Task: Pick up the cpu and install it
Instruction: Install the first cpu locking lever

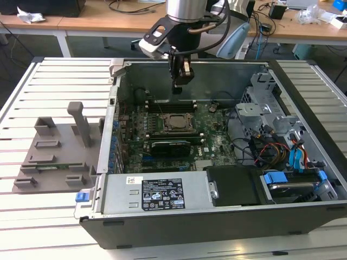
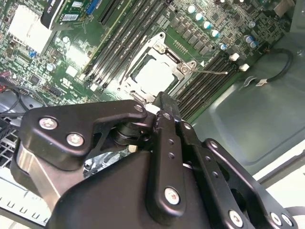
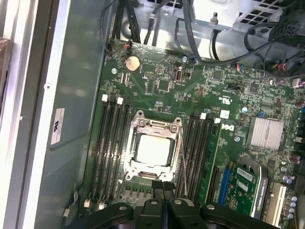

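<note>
Pincer (image 3: pixel 163 186) is hovering over the socket (image 3: pixel 153 125) inside an open computer case (image 1: pixel 227 76), pressed together, apparently gripping nothing. The cpu (image 3: pixel 152 149) is lying flat in that socket (silver top up), where it belongs.

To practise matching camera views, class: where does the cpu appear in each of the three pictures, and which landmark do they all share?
Exterior view: the cpu sits mid-motherboard inside the open case, under the hand.
Second wrist view: the pale square just beyond the hand.
First wrist view: the pale square between the memory slots.
Shared landmark: the socket frame around the cpu.
</note>
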